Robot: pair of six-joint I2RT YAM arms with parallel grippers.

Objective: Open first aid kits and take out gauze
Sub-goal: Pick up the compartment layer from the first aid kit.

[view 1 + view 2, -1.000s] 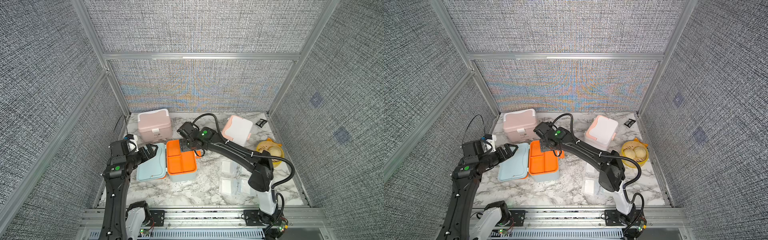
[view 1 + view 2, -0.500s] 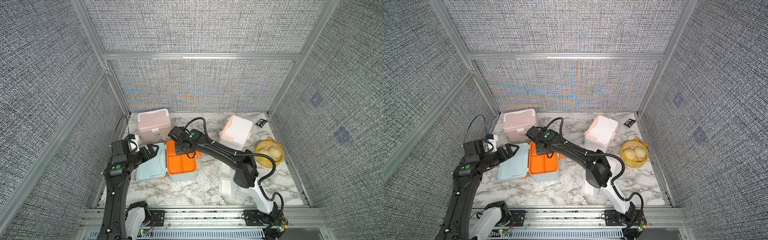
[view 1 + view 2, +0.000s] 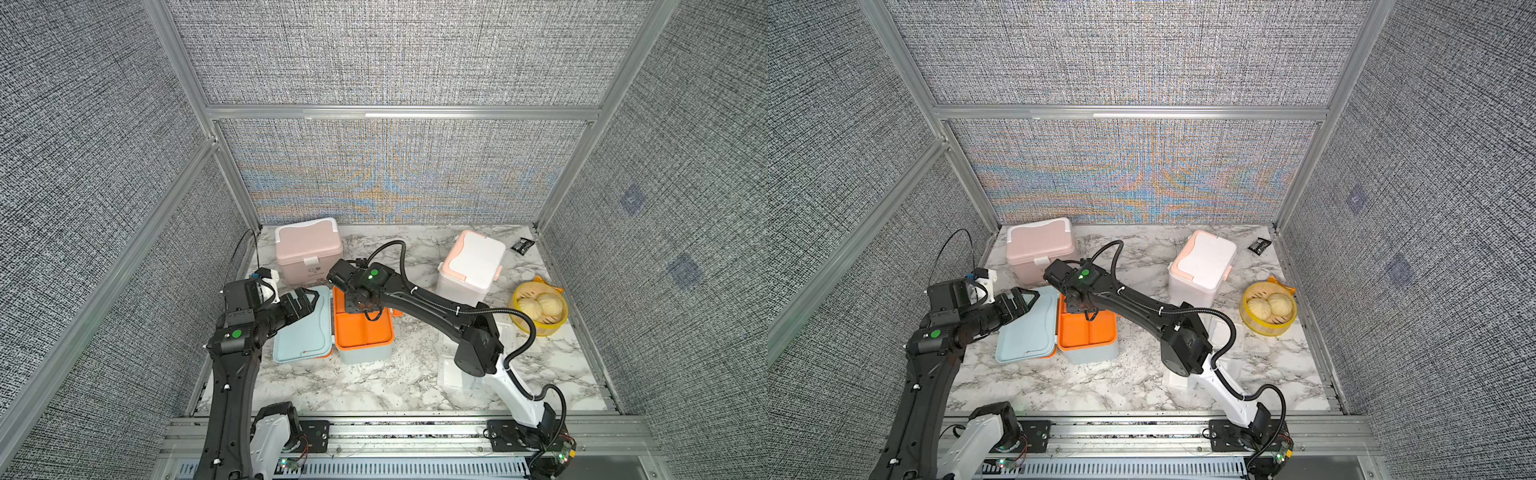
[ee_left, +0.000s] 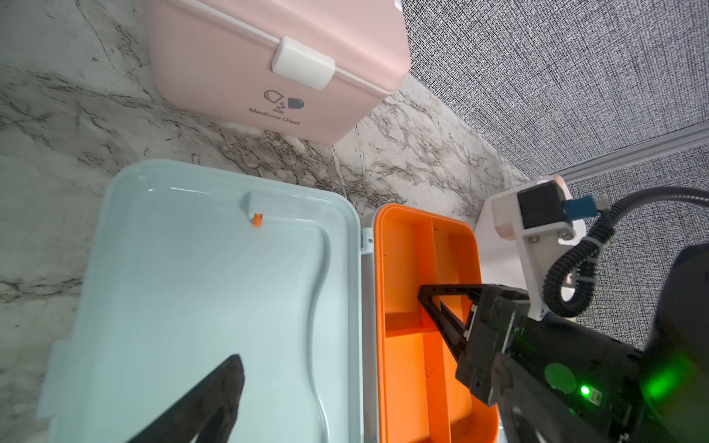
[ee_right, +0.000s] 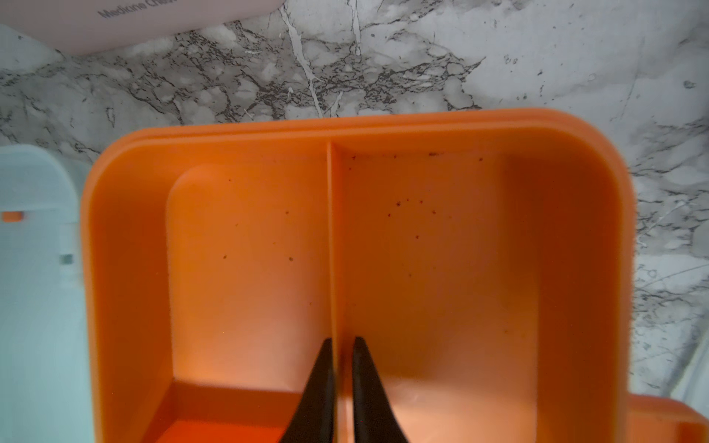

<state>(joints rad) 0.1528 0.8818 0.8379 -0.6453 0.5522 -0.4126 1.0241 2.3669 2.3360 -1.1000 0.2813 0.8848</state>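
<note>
Orange plastic was what my right end effector (image 5: 339, 387) had closed on: its two black fingers (image 5: 318, 395) pinched the thin upright divider (image 5: 333, 245) of the orange tray (image 5: 575, 268) sitting in the pale blue-and-orange first aid kit (image 3: 365, 332). The tray's compartments around the grip looked bare apart from dark specks. That kit's pale blue lid (image 4: 199, 299) lay swung flat on the marble counter (image 3: 374, 386), hinged beside the tray. My left end effector (image 3: 305, 301) hovered over the far end of that lid with its jaws spread wide, holding nothing; one black fingertip (image 4: 222, 387) showed above the lid in the left wrist view.

Just behind the open kit stood the pink-and-white first aid kit (image 3: 308, 245), closed, its white latch (image 4: 303, 69) fastened and "Medicine Chest" printed on the front. The white-and-peach first aid kit (image 3: 471, 266) stood well apart toward my right, lid shut. Gauze packets (image 3: 1227, 332) lay flat on the counter near my right arm, partly hidden beneath it in both top views. Beyond them sat a yellow basket (image 3: 540, 328) holding two buns, and a small black wrapper (image 3: 522, 245) lay near the back corner.
</note>
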